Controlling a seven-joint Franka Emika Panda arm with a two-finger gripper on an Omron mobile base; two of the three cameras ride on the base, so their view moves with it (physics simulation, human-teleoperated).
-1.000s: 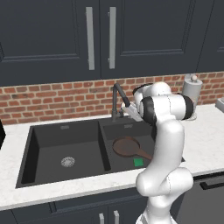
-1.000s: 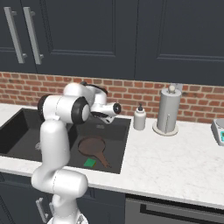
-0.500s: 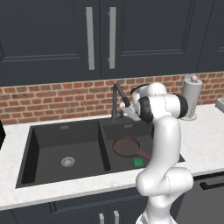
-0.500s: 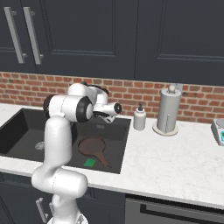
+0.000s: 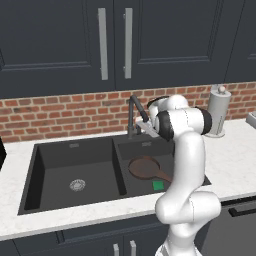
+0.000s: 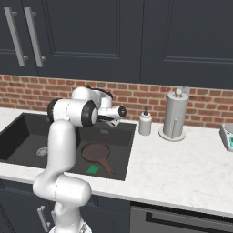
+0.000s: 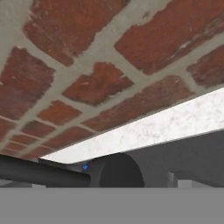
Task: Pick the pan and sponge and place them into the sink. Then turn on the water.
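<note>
The dark pan (image 5: 145, 167) (image 6: 94, 151) lies flat in the right basin of the black sink (image 5: 75, 146) (image 6: 18, 132), handle pointing to the front right. Beside that handle the green sponge (image 5: 158, 185) (image 6: 93, 169) rests on the basin floor. My gripper (image 5: 145, 126) hovers at the back of the sink, right beside the dark faucet (image 5: 132, 111), well above the pan. It is open and holds nothing. In the hand view the faucet's base (image 7: 116, 173) and a dark bar (image 7: 39, 173) sit just ahead, under the brick wall. The water is out of view.
A paper towel holder (image 5: 218, 111) (image 6: 175, 113) and a white soap bottle (image 6: 145, 123) stand on the counter right of the sink. The left basin has a silver drain (image 5: 77, 185). Brick wall and dark cabinets close off the back.
The hand has edged slightly at the faucet and the elbow has shifted a little. Pan and sponge have not moved. The jaws have stayed wide.
</note>
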